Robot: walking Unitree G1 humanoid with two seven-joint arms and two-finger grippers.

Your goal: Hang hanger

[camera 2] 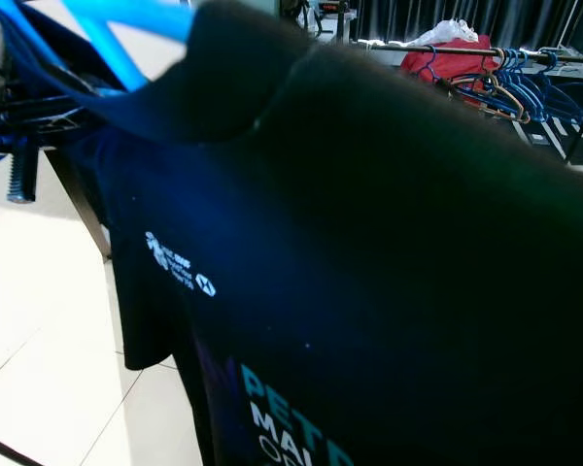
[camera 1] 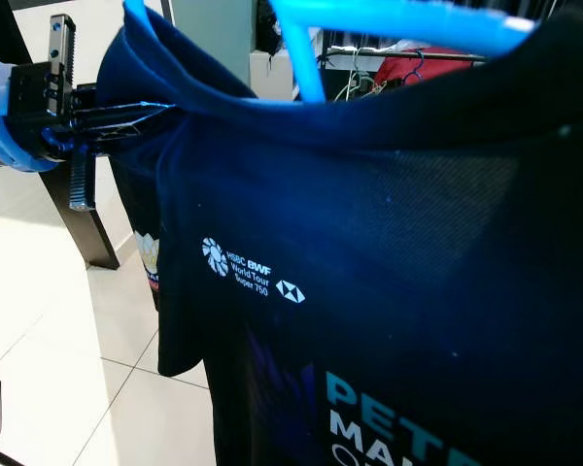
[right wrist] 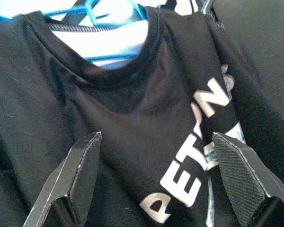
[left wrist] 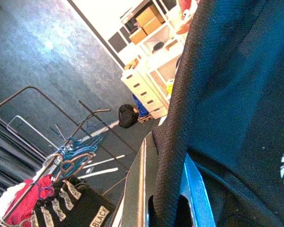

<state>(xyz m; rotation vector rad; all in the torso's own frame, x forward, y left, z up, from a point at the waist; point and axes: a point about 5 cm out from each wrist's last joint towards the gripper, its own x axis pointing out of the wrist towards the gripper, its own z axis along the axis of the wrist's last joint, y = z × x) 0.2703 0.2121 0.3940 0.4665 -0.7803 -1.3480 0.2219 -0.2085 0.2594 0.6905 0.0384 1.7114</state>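
**Shirt on blue hanger held up high, rail far off**

The blue hanger [camera 1: 389, 24] sits inside the neck of a dark blue shirt [camera 1: 389, 272], held up close to the robot's head cam. The shirt hangs down from it and covers most of the front view. It is kept high so the cloth does not drag on the white floor [camera 1: 39, 320].

The left pincer [camera 1: 126, 121] is at the shirt's shoulder, by the hanger's end. Its fingers look pinched on the cloth, prob. to carry the weight. The right pincer [right wrist: 154, 175] is wide open, w/ the shirt front just before it, holding nothing. It may be ready to steady the shirt.

Writing on the chest: "HSBC BWF World Tour Super 750" w/ a round logo. Bigger letters lower down start "PET" and "MA"; the rest is cut off.

Behind, well apart, is a clothes rail [camera 2: 505, 53] w/ spare blue hangers [camera 2: 525, 87] and a red garment [camera 2: 462, 60]. That is likely where the hanger should go. In the left wrist view, a black top [left wrist: 68, 205] on the rail has a tag reading "BLACK".
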